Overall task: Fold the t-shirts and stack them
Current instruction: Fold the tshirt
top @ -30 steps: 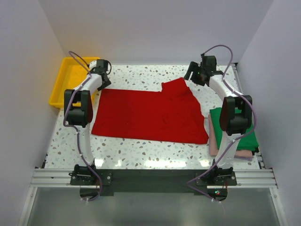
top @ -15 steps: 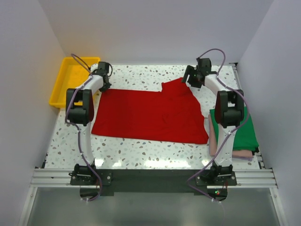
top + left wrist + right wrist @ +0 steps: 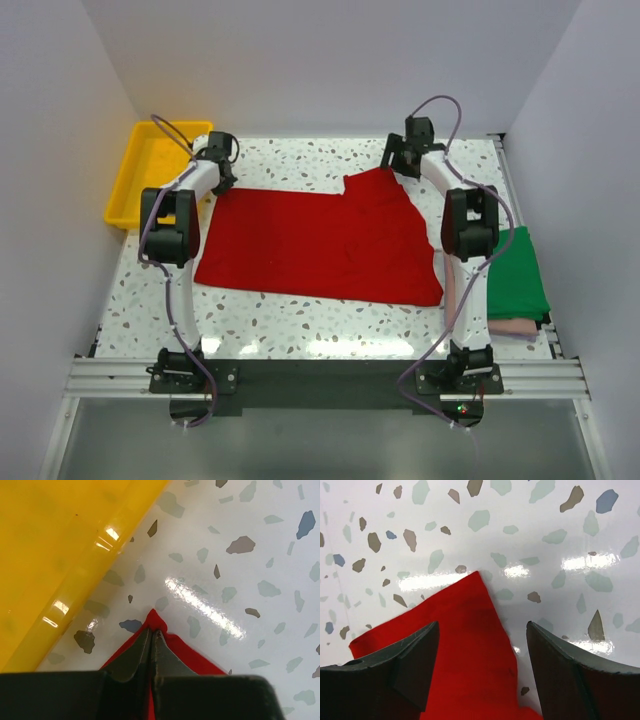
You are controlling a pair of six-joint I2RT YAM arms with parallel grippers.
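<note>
From above, the red t-shirt [image 3: 320, 245] lies spread flat across the middle of the speckled table [image 3: 300, 165]. At the right edge of the frame the green t-shirt [image 3: 520, 278] sits folded on top of the pink t-shirt [image 3: 508, 326], just beside the red one. A yellow tray [image 3: 150, 170] stands at the upper left. The left gripper [image 3: 222, 183] is down at the red shirt's upper-left corner, near the tray. The right gripper [image 3: 392, 160] is at the cloth's upper-right corner.

In the left wrist view, the left gripper [image 3: 151, 632] is at the bottom centre, its two fingers pressed together on the pointed tip of the red t-shirt [image 3: 185, 654]. The yellow tray [image 3: 60, 545] fills the upper left, close to the cloth tip but not touching it.

In the right wrist view, the right gripper [image 3: 482, 625] has its fingers [image 3: 415, 655] spread wide at the lower corners of the frame, holding nothing. A corner of the red t-shirt [image 3: 465, 650] lies on the table [image 3: 520, 520] between them.
</note>
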